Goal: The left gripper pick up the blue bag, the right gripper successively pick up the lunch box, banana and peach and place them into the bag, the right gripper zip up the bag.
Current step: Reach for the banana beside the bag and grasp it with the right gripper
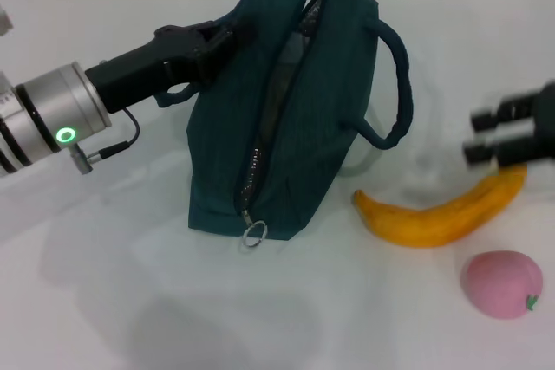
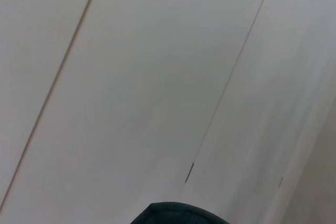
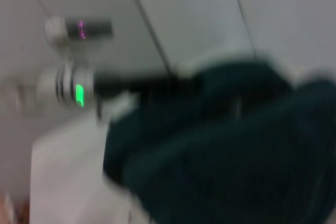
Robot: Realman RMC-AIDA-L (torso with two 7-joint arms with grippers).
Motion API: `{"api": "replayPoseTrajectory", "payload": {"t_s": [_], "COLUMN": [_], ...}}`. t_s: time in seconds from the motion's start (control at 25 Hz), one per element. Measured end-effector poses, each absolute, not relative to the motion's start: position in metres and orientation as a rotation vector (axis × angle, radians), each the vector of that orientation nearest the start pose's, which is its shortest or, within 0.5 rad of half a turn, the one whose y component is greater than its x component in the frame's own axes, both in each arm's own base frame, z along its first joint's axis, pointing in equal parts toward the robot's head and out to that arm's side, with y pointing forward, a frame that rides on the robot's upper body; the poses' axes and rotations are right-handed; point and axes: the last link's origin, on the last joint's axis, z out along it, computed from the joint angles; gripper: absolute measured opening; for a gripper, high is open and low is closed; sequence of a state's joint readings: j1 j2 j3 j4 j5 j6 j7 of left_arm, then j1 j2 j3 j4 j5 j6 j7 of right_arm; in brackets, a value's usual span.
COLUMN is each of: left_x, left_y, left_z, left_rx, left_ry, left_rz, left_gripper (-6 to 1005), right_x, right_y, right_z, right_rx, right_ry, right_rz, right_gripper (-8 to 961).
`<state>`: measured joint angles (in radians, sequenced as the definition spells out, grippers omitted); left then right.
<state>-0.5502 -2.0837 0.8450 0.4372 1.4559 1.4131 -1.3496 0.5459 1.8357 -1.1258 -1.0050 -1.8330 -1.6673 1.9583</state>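
The blue bag (image 1: 321, 110) stands on the white table with its top zipper open and its ring pull (image 1: 254, 233) at the near end. My left gripper (image 1: 217, 42) is shut on the bag's upper left edge. A strip of the bag shows in the left wrist view (image 2: 181, 214), and the bag fills the lower right of the right wrist view (image 3: 220, 150). The banana (image 1: 442, 214) lies right of the bag, and the pink peach (image 1: 501, 283) lies in front of it. My right gripper (image 1: 482, 136) is open and empty just above the banana's far right end. The lunch box is not in view.
The bag's loop handle (image 1: 397, 84) sticks out on its right side toward the banana. The white table (image 1: 130, 301) stretches in front of the bag. My left arm with its green light shows in the right wrist view (image 3: 79, 93).
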Motion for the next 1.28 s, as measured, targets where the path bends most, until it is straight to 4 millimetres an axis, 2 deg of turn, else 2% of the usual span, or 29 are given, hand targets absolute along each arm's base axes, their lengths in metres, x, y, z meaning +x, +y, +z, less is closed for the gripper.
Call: {"api": "replayPoseTrajectory", "payload": {"t_s": [0.2, 0.28, 0.32, 0.48, 0.68, 0.92, 1.16, 1.28], "left_x": [-0.228, -0.228, -0.228, -0.228, -0.229, -0.229, -0.231, -0.232], "left_y": [0.36, 0.36, 0.36, 0.361, 0.363, 0.364, 0.367, 0.368], "left_z": [-0.014, -0.014, -0.014, -0.014, -0.012, -0.01, -0.005, -0.005], "left_rx": [-2.39, -2.388, -2.388, -2.388, -2.377, -2.372, -2.366, -2.36], "left_ry": [-0.802, -0.806, -0.808, -0.808, -0.808, -0.8, -0.805, -0.809], "left_rz": [-1.171, -1.174, -1.174, -1.174, -1.163, -1.161, -1.152, -1.144], "left_gripper": [40, 40, 40, 39, 40, 40, 40, 39], "right_x": [0.195, 0.189, 0.179, 0.169, 0.159, 0.151, 0.152, 0.151], "right_y": [0.342, 0.342, 0.346, 0.353, 0.353, 0.355, 0.358, 0.356], "right_z": [0.05, 0.044, 0.032, 0.014, -0.004, -0.024, -0.038, -0.047], "right_rx": [-2.996, -2.996, -2.988, -2.97, -2.995, -3.009, -2.976, -2.978], "right_ry": [0.686, 0.664, 0.629, 0.58, 0.477, 0.401, 0.354, 0.328], "right_rz": [-0.051, -0.102, -0.213, -0.357, -0.453, -0.543, -0.62, -0.662], "right_gripper": [615, 619, 621, 628, 638, 795, 860, 858]}}
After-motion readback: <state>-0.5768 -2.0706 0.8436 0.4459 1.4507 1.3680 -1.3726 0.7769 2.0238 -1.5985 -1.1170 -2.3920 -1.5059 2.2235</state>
